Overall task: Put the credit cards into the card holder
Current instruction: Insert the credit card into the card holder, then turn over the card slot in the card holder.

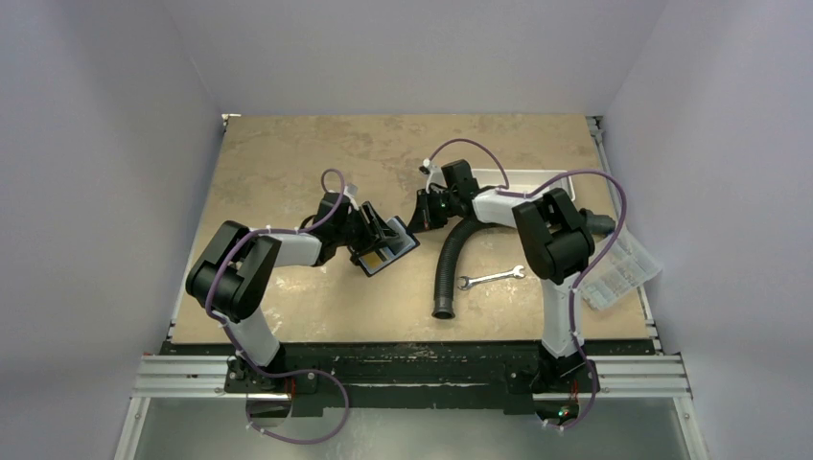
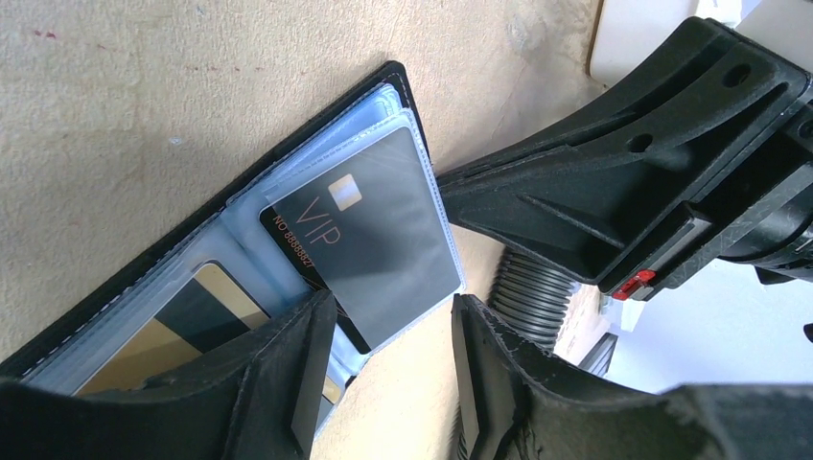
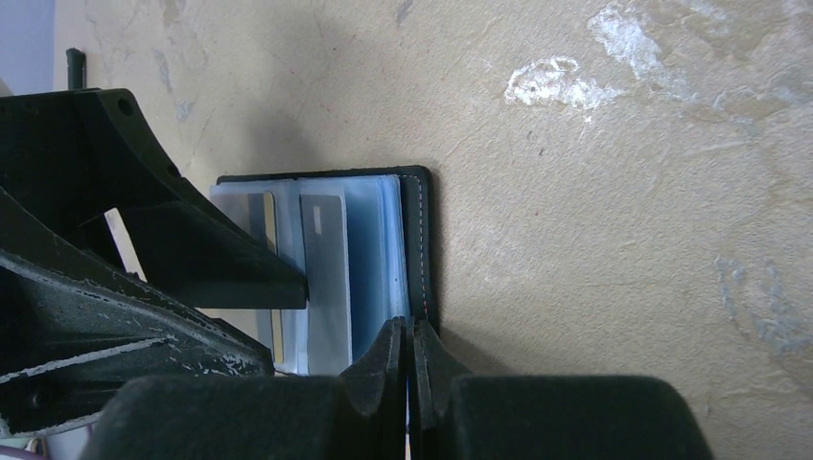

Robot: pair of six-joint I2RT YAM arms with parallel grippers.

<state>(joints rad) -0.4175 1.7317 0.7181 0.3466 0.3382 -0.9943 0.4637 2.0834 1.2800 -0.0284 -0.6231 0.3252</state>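
A: What's on the table (image 1: 288, 158)?
B: Tan, mottled top. Black card holder (image 1: 387, 247) lies open, ctr-left. Ribbed black hose (image 1: 448, 273) just to its rt, silver wrench (image 1: 491, 278) beside that. White tray (image 1: 537, 173) at back rt, clear compartment box (image 1: 623, 270) at rt edge.

Left fingers (image 2: 278, 383) and right fingers (image 3: 383, 369) crowd both sides of the card holder (image 1: 388, 245). A black hose (image 1: 449, 273) bars the right; the far bench (image 1: 278, 158) lies open.

Right, the card holder (image 1: 388, 245) lies open mid-table, credit cards (image 2: 369, 240) in its sleeves; hose (image 1: 449, 268) just right of it, wrench (image 1: 491, 278) beyond, compartment box (image 1: 621, 270) at the right edge.
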